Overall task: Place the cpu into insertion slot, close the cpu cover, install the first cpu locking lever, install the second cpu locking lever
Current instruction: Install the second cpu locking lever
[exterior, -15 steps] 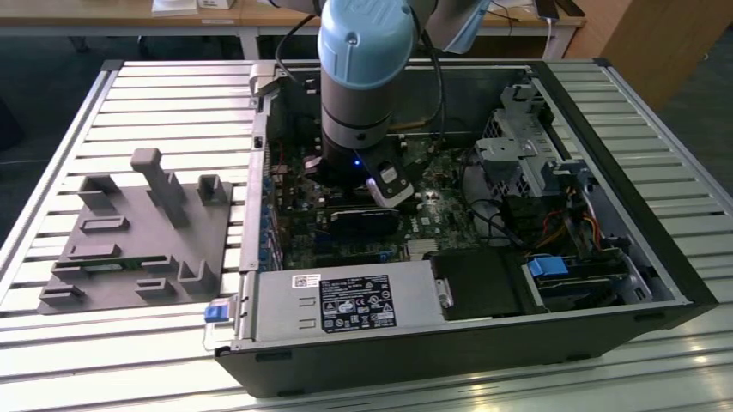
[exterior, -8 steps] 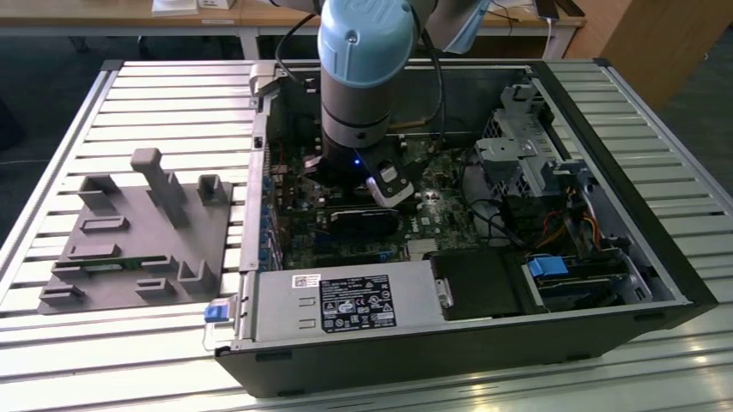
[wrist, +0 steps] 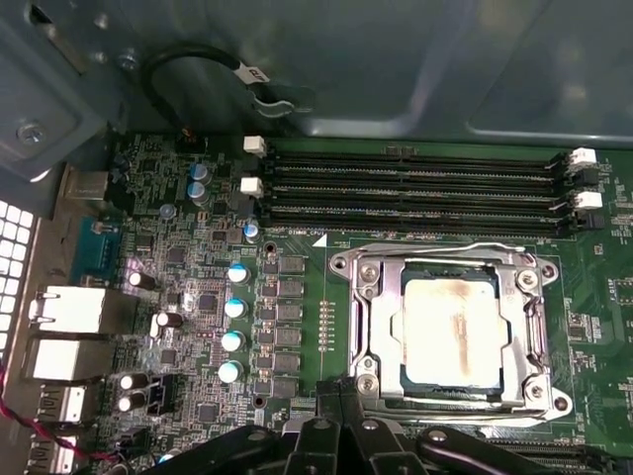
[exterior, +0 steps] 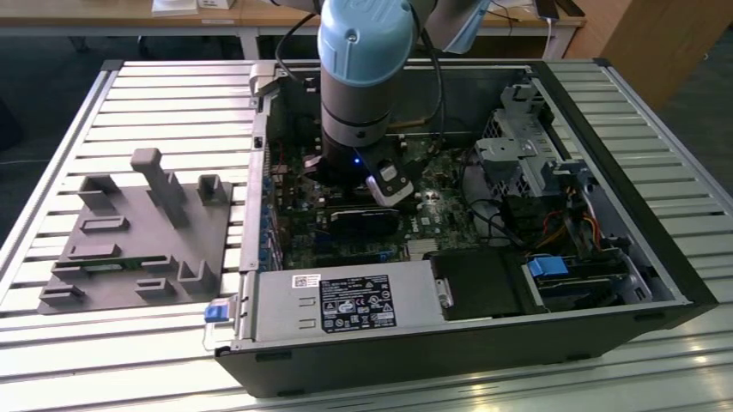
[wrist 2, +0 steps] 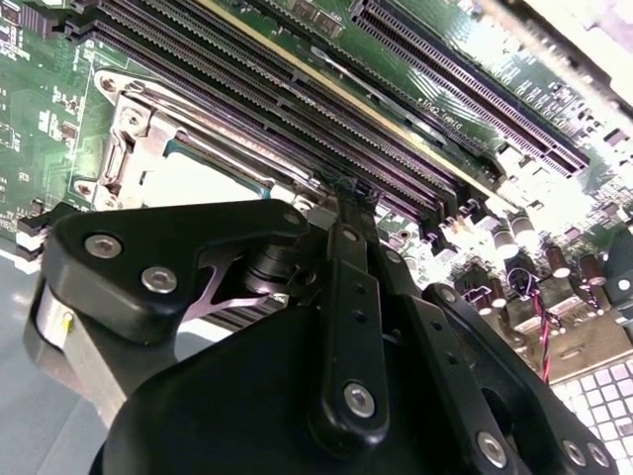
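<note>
The slatted metal counter (exterior: 115, 112) carries an open computer case (exterior: 641, 257) lying on its side, with a grey fixture block (exterior: 137, 240) of pegs and pockets right beside it toward the exterior view's left. The arm (exterior: 364, 77) reaches straight down into the case over the green motherboard (wrist: 198, 287), and the hand (wrist: 341, 421) hangs low just beside the socket area, near the long black memory slots (wrist: 415, 193). In both wrist views the black fingers (wrist 2: 351, 297) look drawn together at the tips with nothing between them, so the hand seems closed and empty, not gripping any part. The insertion slot (wrist: 539, 327) sits on the board next to the memory slots, and the cpu (wrist: 453, 332) already lies flat inside it, its pale silver top showing squarely. The cpu cover (wrist: 381, 317), a silver frame, appears to be folded down around the chip, its cut-out framing the metal top. A thin wire locking lever (wrist: 445, 253) runs along the edge of the frame nearest the memory slots and looks to lie down rather than stand up; whether it is hooked I cannot tell. The lever on the opposite edge is partly hidden behind the fingers, so its state is unclear. As a judgement, placing and covering look done, and the levers are the part in hand or just finishing.
</note>
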### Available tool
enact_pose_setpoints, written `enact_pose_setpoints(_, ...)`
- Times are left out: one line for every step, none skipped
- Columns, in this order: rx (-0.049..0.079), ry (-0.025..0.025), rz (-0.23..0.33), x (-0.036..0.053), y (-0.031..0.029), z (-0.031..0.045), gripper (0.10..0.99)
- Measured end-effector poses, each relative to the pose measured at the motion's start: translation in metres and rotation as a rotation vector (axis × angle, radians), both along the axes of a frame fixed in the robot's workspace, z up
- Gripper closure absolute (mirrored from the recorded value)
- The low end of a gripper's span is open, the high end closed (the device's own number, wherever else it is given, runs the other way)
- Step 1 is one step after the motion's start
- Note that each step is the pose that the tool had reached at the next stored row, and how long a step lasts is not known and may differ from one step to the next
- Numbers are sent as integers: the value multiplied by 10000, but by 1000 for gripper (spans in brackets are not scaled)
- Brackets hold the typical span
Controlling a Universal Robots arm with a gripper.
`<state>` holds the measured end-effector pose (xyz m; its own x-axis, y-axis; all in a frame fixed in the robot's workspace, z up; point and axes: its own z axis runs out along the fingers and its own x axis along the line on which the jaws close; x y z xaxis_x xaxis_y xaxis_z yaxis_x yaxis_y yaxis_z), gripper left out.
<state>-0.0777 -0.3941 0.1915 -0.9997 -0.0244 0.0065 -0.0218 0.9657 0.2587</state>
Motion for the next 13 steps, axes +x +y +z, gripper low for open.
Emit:
enact_pose_setpoints(2, 0, 0, 0, 1, -2, 980)
enact_pose_setpoints(2, -1, -1, 0, 2, -5, 980)
enact_pose_setpoints(1, 0, -1, 0, 3, -7, 980)
enact_pose_setpoints(0, 0, -2, 0, 6, -9, 980)
enact_pose_setpoints(-2, 1, -2, -1, 10, -11, 980)
enact_pose_setpoints(-1, 1, -2, -1, 14, -11, 980)
enact_pose_setpoints(0, 0, 0, 0, 16, -12, 980)
enact_pose_setpoints(-1, 0, 0, 0, 17, -11, 980)
enact_pose_setpoints(-9, -1, -1, -1, 19, -9, 980)
enact_pose_setpoints(-37, -2, -2, -2, 20, -9, 980)
enact_pose_setpoints(-78, -2, -1, -4, 22, -9, 980)
enact_pose_setpoints(-108, -2, -1, -6, 22, -8, 980)
enact_pose_setpoints(-127, -2, -1, -8, 23, -8, 980)
